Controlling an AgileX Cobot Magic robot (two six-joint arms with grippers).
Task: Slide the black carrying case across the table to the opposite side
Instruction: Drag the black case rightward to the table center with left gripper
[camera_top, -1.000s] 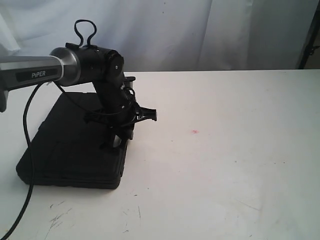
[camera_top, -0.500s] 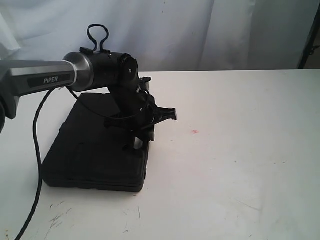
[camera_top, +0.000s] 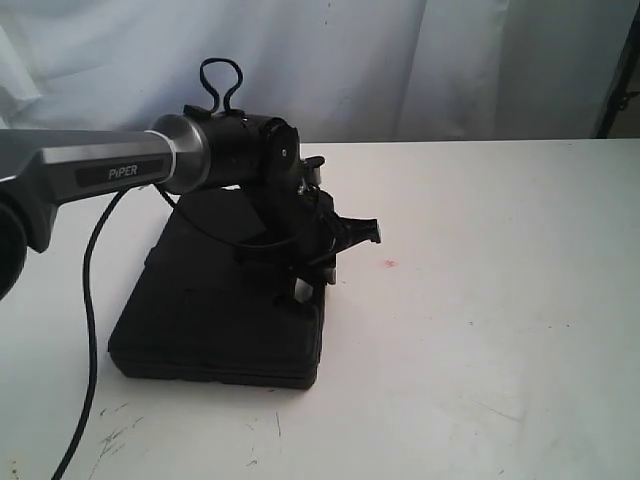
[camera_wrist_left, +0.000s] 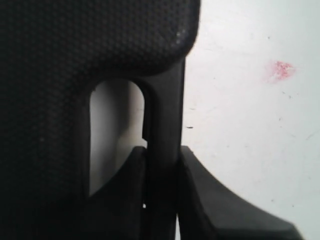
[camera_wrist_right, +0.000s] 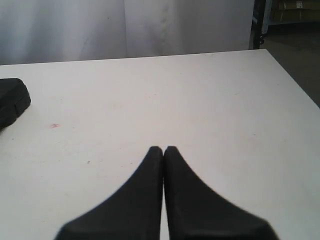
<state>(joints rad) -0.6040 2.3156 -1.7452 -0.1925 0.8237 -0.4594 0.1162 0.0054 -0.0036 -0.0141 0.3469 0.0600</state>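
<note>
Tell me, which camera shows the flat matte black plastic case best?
The exterior view: almost the whole case lies on the white table. The left wrist view shows only its handle and slot up close, between the jaws; the right wrist view catches just one corner.

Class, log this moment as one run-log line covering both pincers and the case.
left pincer: shut on case handle | right pincer: shut, empty, over table | case: flat on table, left of red spot in exterior view

Case (camera_top: 215, 310) 1; table (camera_top: 480, 330) 1; red spot (camera_top: 389, 264) 1; end effectors (camera_wrist_left: 161, 156) (camera_wrist_right: 163, 150) 2.
</note>
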